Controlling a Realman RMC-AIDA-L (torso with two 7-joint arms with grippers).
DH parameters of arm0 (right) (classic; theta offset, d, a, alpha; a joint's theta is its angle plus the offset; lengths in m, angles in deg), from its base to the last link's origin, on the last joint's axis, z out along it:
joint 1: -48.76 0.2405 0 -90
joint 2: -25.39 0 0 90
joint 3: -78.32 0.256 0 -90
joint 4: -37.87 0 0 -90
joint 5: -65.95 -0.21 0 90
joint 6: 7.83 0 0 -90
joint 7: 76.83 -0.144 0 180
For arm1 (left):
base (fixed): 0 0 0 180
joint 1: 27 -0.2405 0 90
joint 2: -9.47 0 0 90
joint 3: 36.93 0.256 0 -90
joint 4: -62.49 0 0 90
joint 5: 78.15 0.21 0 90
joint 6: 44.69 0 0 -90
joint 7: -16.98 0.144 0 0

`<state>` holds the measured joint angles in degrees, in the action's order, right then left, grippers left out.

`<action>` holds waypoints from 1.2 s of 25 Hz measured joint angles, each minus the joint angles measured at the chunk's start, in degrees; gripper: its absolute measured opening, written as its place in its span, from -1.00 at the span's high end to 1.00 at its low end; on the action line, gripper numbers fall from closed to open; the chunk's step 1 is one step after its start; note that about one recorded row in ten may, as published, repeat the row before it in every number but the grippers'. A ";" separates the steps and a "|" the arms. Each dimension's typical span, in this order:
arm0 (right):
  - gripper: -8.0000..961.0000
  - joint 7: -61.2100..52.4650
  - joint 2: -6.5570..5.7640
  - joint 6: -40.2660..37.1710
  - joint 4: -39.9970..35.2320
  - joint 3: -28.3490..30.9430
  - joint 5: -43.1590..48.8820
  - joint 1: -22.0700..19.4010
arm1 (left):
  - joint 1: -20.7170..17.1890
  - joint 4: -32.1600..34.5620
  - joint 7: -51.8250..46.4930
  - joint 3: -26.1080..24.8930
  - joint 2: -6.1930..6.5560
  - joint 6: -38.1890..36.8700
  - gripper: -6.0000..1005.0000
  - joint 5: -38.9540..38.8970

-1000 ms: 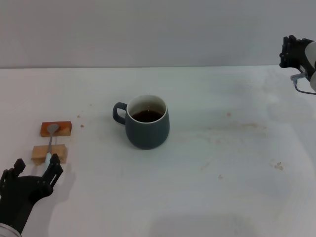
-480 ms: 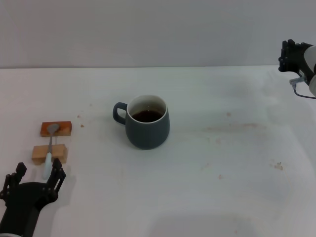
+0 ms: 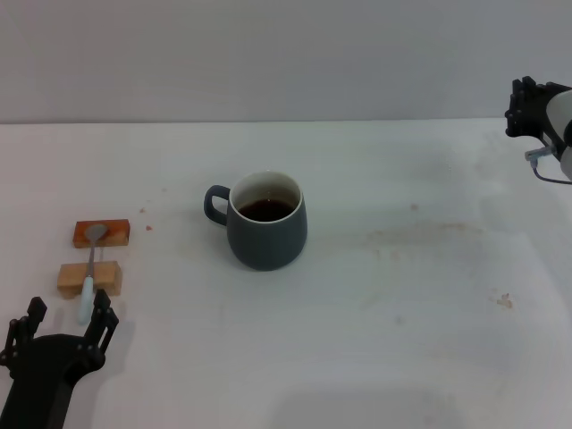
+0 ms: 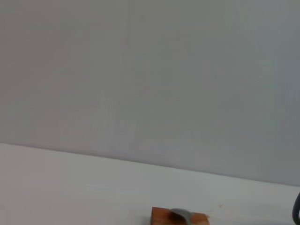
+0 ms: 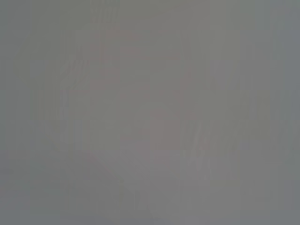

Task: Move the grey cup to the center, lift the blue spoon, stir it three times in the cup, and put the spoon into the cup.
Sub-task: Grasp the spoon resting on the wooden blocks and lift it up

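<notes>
The grey cup (image 3: pixel 265 223) stands upright near the table's middle, with its handle to the left and dark liquid inside. The blue spoon (image 3: pixel 88 273) lies across two small wooden blocks at the left. Its silver bowl rests on the reddish block (image 3: pixel 114 233) and its light blue handle crosses the paler block (image 3: pixel 107 277). My left gripper (image 3: pixel 69 315) is open at the near left. The handle's end shows between its fingertips. The left wrist view shows the spoon's bowl (image 4: pixel 180 215) on the reddish block (image 4: pixel 161 217). My right gripper (image 3: pixel 527 100) is raised at the far right, away from the cup.
The white table (image 3: pixel 402 295) has faint brown stains to the right of the cup and small crumbs near the blocks. A plain grey wall stands behind the table. The right wrist view shows only a blank grey surface.
My left gripper has turned slightly but otherwise barely moved. The right arm has barely shifted. The cup and spoon have not moved.
</notes>
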<state>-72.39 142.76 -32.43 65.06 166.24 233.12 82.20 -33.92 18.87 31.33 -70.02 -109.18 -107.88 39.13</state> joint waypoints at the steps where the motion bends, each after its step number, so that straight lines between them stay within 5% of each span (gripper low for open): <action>1: 0.85 0.02 0.10 0.01 0.56 0.25 0.00 -0.67 | 0.19 0.50 -0.01 0.03 -0.01 -0.16 -0.65 -0.02; 30: 0.85 0.20 0.38 -0.10 1.02 0.67 -0.01 -1.72 | 5.91 6.27 -0.56 6.00 -0.44 -0.65 -0.49 -7.63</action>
<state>-72.19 143.14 -32.53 66.08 166.91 233.11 80.48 -28.00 25.13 30.77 -64.02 -109.62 -108.53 31.49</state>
